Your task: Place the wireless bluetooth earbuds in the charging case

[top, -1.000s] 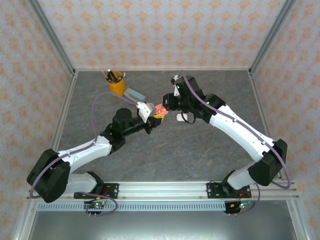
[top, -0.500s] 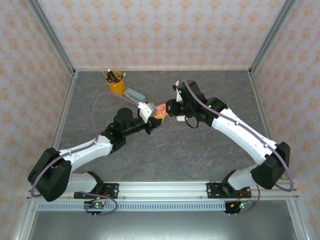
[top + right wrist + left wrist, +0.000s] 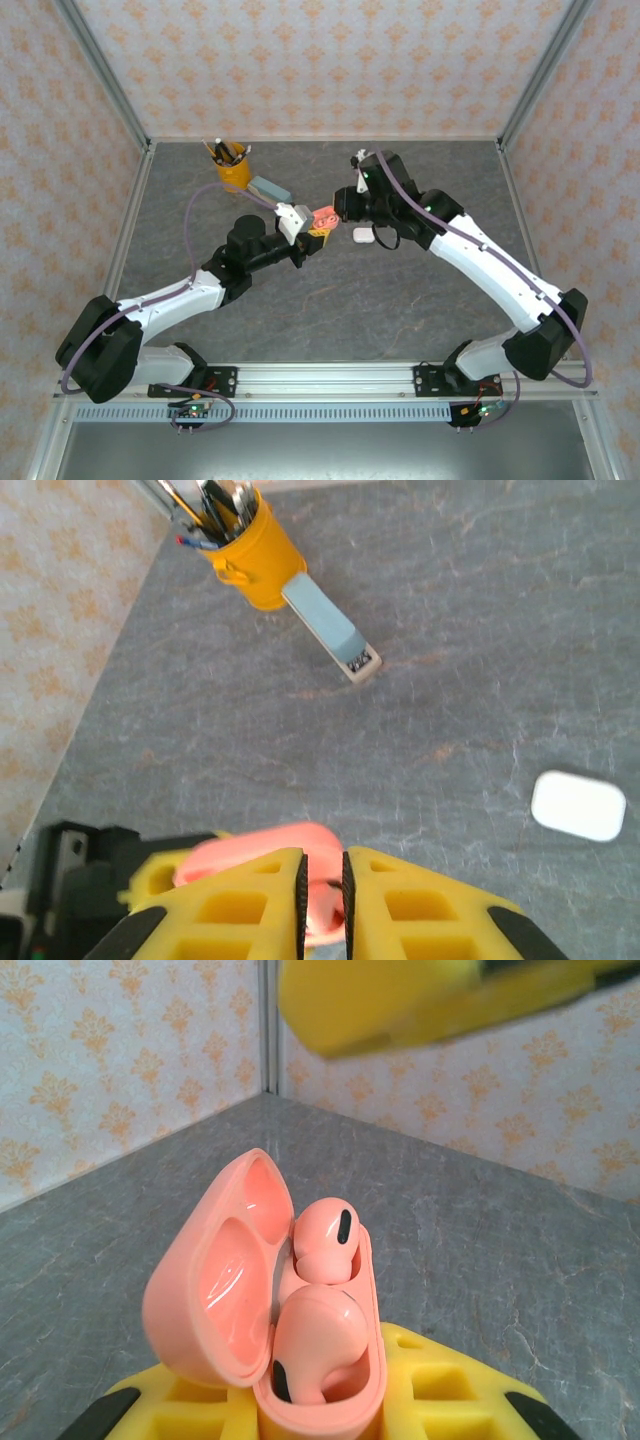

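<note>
My left gripper (image 3: pixel 316 234) is shut on the base of a salmon-pink charging case (image 3: pixel 322 217), held above the table with its lid (image 3: pixel 205 1290) open. Two pink earbuds sit in the case's wells, one at the far end (image 3: pixel 325 1240) and one at the near end (image 3: pixel 315 1345). My right gripper (image 3: pixel 341 206) hovers just above and to the right of the case, jaws shut to a thin slit with nothing held. Through that slit (image 3: pixel 323 880) the pink case (image 3: pixel 250 848) shows below. One right fingertip (image 3: pixel 400 1000) shows blurred above the case, apart from it.
A closed white charging case (image 3: pixel 362 236) lies on the grey table under the right arm, also seen as the white case (image 3: pixel 578 805) from the right wrist. At the back left stand a yellow pen cup (image 3: pixel 233 168) and a grey-blue bar (image 3: pixel 268 187).
The right gripper dipped toward the pink case half a second ago and has drawn back up and to the right. The white case shows again. The left arm holds still.
</note>
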